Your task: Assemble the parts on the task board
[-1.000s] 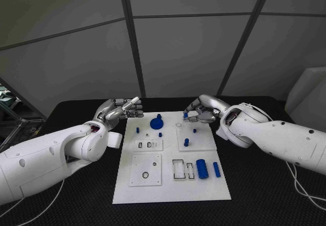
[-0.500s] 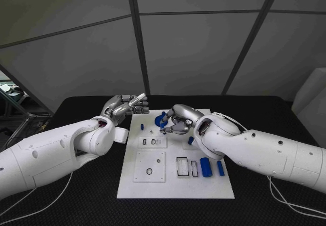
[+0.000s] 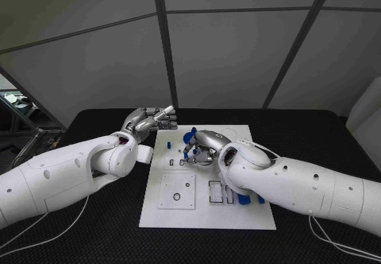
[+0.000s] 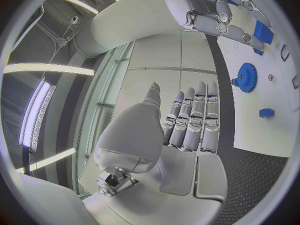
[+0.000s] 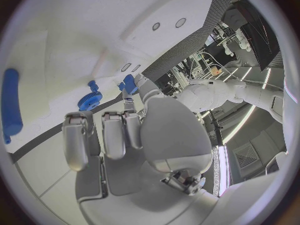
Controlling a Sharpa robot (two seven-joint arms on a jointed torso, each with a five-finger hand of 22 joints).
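Meanwhile, the right hand [image 3: 202,148] had swung in from three o'clock across the white board [image 3: 208,217], a small blue part [image 5: 129,83] pinched in its fingertips, nearing the gear [image 3: 189,137]; beyond, at eleven o'clock, the left hand [image 3: 149,120] hovered, fingers out straight, holding nothing.

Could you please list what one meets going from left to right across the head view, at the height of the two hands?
Left arm → left hand → blue gear → right hand → right arm.
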